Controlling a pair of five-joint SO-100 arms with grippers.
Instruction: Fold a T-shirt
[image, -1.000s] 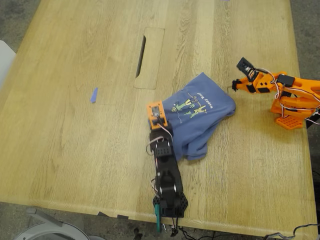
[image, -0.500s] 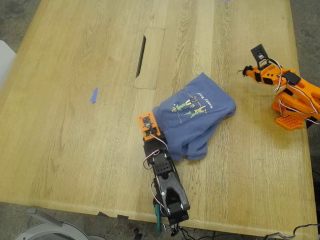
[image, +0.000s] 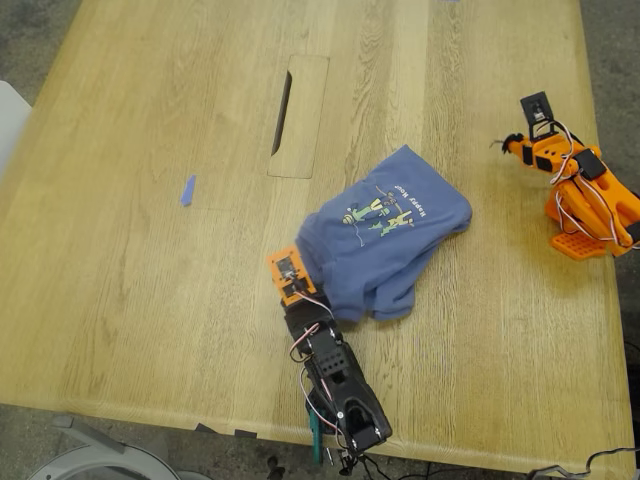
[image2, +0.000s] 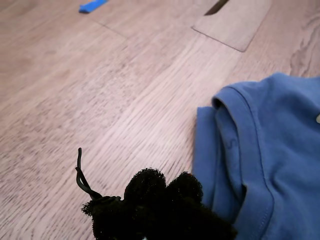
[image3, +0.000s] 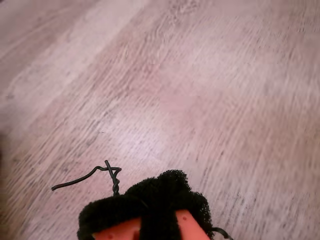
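My first gripper (image: 287, 276) drawn off the folded T-shirt (image: 385, 235), jaws clenched, my second gripper (image: 512, 141) withdrawn across the desk (image: 150, 120), jaws clenched.

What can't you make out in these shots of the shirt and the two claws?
- T-shirt: its white chest text is too small to read in the exterior view; the first wrist view cuts the shirt off at the frame edge.
- My first claw: only dark padded tips show, bunched together, so open or shut is unclear.
- My second claw: the same, cropped by the frame edge, over bare table.
- Layers under the shirt's folds: hidden by its top layer.
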